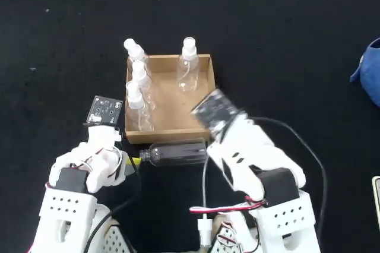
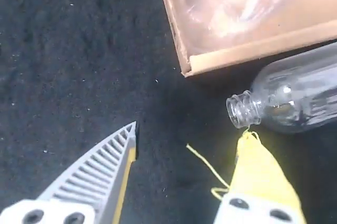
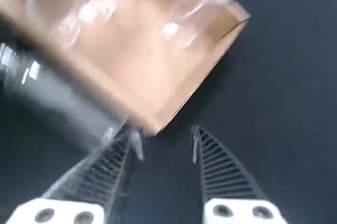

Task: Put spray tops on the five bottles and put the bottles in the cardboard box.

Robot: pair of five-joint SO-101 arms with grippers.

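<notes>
The cardboard box [image 1: 200, 89] holds several clear bottles with white spray tops, among them one at the back right [image 1: 188, 66] and one at the front left [image 1: 136, 107]. A capless bottle [image 1: 175, 153] lies on the table just in front of the box, its open neck [image 2: 241, 110] pointing at my left gripper [image 2: 189, 137]. That gripper is open, and its yellow-taped fingertip [image 2: 248, 142] sits just below the neck. My right gripper [image 3: 163, 142] is open at the box's near corner [image 3: 158, 121], with the blurred bottle [image 3: 47, 95] beside one finger. A loose spray top [image 1: 205, 229] lies between the arm bases.
A blue object [image 1: 369, 78] lies at the right table edge. The black cloth [image 1: 297, 57] spreads bare around the box. Cables [image 1: 314, 158] trail by the right arm.
</notes>
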